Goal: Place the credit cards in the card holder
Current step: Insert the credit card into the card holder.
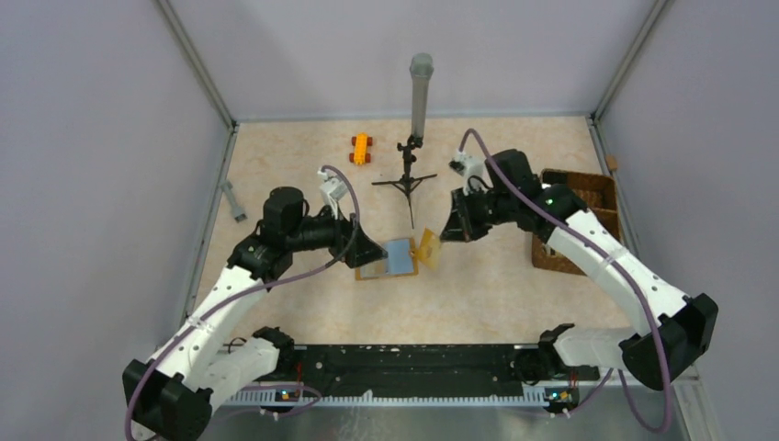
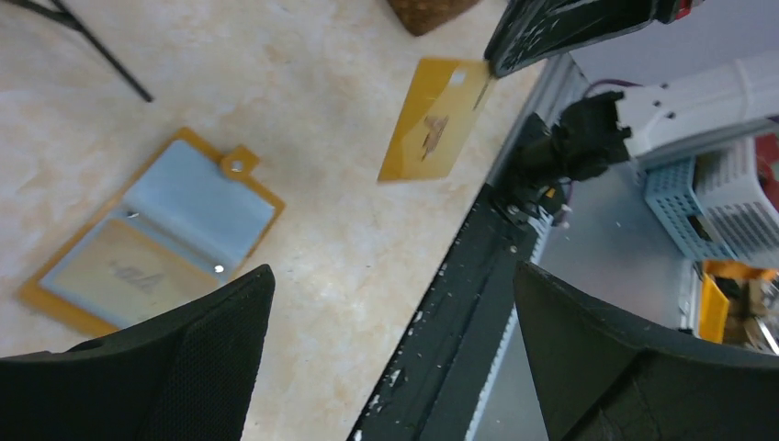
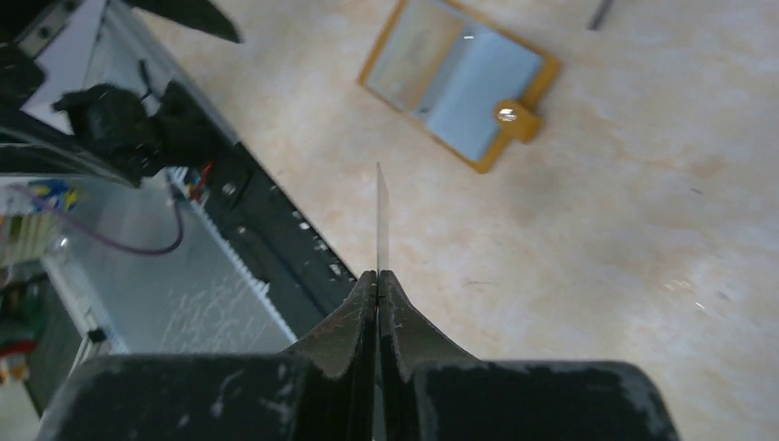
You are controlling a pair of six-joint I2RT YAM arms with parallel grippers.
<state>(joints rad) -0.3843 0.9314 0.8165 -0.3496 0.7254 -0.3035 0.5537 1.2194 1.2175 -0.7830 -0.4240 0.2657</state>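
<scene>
Well, the card holder [image 1: 390, 260] lies unfolded flat on the tabletop [image 1: 303, 184], about midway between the two arms. One of its halves shows pale blue. Whether that is a card or just the lining, I cannot tell. The other half shows a clear pocket with something yellowish behind it.

The right pincer [image 1: 441, 237] is pressed tight on a yellow card [image 1: 428, 248], gripping it by one corner. The card hangs tilted just beside the holder's right edge, apart from it. From the right wrist it shows only edge-on, a thin line sticking out past the closed tips.

The left pincer [image 1: 367, 250] stands spread wide and holds nothing, high above the holder's left half.

A black tripod [image 1: 406, 179] carrying an upright grey tube [image 1: 420, 92] stands behind the holder. One long leg reaches down towards the holder's far edge, between the two pincers. An orange toy car [image 1: 360, 148] sits further back on the left, well apart. A wicker basket [image 1: 592, 188] rests at the right edge, partly under the right arm. A small grey piece [image 1: 234, 202] lies by the left wall.
</scene>
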